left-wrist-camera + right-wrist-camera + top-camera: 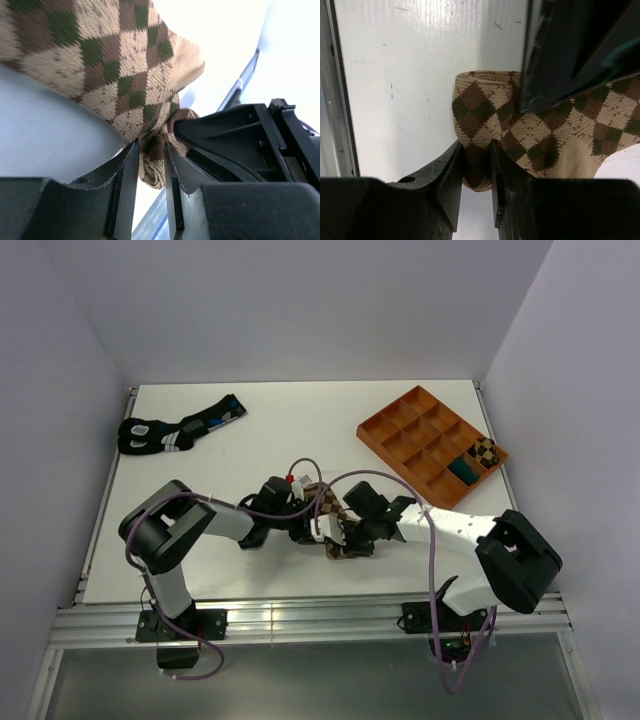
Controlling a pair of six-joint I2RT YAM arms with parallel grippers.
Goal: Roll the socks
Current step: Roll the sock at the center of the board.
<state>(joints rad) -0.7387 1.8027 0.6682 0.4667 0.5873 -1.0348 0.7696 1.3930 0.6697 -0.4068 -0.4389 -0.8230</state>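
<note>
Tan knit argyle sock (545, 130), bunched | left jaws clamp a gathered fold | right jaws clamp its rounded edge

no readable text, labels, numbers

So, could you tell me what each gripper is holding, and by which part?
Both hold the tan argyle sock: the left gripper pinches a bunched fold at its edge, the right gripper the edge of its rounded end.
</note>
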